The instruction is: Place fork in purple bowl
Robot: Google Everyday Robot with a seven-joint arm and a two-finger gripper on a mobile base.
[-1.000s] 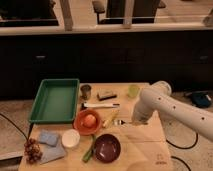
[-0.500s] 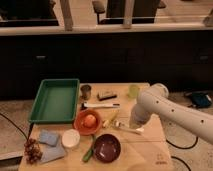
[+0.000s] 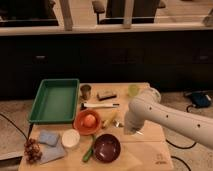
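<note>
The purple bowl (image 3: 106,148) sits empty at the table's front, just right of the orange bowl (image 3: 87,121). A small silvery piece, seemingly the fork (image 3: 118,124), lies on the table next to a yellow elongated object (image 3: 110,119), behind and to the right of the purple bowl. My gripper (image 3: 128,128) is at the low end of the white arm (image 3: 150,111), near the fork and mostly hidden by the arm's bulky wrist. It hovers well above the table surface, a short way behind the purple bowl's right rim.
A green tray (image 3: 56,100) is at back left, with a metal cup (image 3: 86,91), dark block (image 3: 107,95) and green cup (image 3: 133,90) to its right. A white-handled utensil (image 3: 101,105) lies mid-table. A white bowl (image 3: 70,138), blue sponge (image 3: 48,137) and green object (image 3: 89,152) sit at front left.
The arm has shifted slightly left and toward the front, keeping the gripper at about the same height. The bowls and other things have not moved.
</note>
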